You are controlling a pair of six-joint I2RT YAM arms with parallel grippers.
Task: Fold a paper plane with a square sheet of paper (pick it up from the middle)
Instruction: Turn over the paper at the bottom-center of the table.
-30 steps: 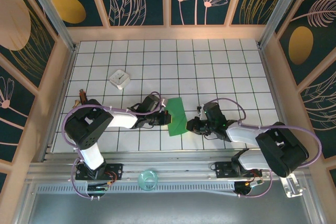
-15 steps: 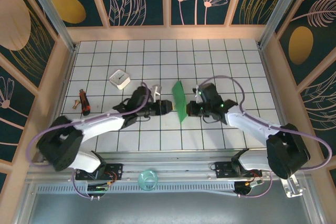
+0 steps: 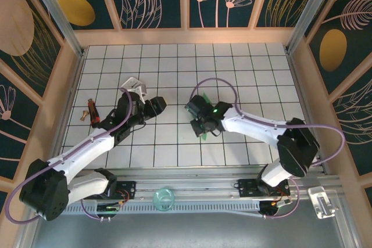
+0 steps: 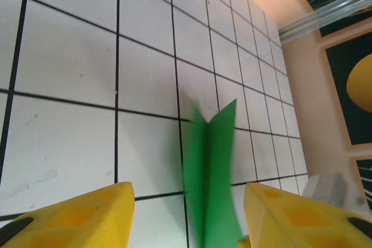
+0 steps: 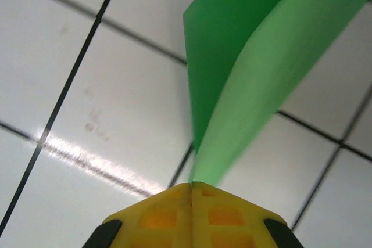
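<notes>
Two arms share this step, and only one has the paper: the jaws of the right arm are shut tight on the thin, bright-green square sheet of paper, already folded along a crease, pinching it at one end so that its two layers fan out in a shallow V above the white tiled bench. The jaws of the left arm stand open and empty, their yellow fingers apart on either side of the sheet in the left wrist view. From above they sit near the small white square box, apart from the sheet. The step looks like the right arm laying the sheet down on the bench. The right jaws should hold until the sheet lies on the bench. Pulling sideways could skew the layers or tear the paper.
</notes>
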